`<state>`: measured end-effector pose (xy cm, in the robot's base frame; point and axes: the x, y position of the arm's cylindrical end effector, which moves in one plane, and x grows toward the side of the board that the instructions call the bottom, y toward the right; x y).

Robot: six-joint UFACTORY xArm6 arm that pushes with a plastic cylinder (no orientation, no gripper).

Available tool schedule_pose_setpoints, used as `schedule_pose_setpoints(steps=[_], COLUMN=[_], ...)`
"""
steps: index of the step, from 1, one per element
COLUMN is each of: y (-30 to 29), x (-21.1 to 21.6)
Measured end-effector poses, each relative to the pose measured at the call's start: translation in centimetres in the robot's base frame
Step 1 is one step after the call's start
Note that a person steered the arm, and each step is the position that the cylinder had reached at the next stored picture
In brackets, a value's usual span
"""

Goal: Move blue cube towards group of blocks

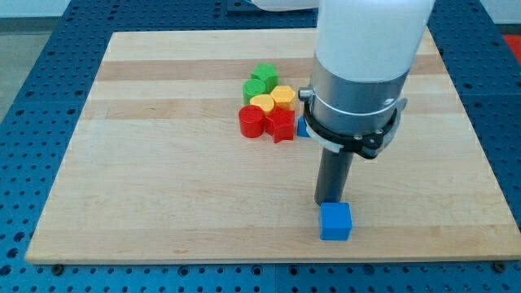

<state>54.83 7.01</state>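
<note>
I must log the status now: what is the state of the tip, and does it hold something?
My tip: no hand, so nothing opens, closes or holds; it is just above the blue cube in the view, seemingly touching it.

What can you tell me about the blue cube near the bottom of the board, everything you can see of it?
The blue cube is a small, solid-looking block, bright blue with a matte, plastic-like finish; its top and front faces show. It sits flat on the wooden board near the view's bottom edge, well apart from the cluster of red, yellow and green blocks toward the view's top. My tip stands right at its far side, seemingly touching it. Nothing else touches it.
</note>
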Motion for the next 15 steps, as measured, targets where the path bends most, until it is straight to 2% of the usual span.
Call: schedule_pose_setpoints(steps=[1,2,3,4,6,7,10,11,13,14,15], y=[0.0,3.2,8.6,9.5,4.9,1.9,-7.4,-9.2,-2.8,-2.5,-3.6], x=[-1.7,-2.5,4.3,6.5,6.9,6.0,-8.1,-9.3,-5.9,-5.9,-1.8])
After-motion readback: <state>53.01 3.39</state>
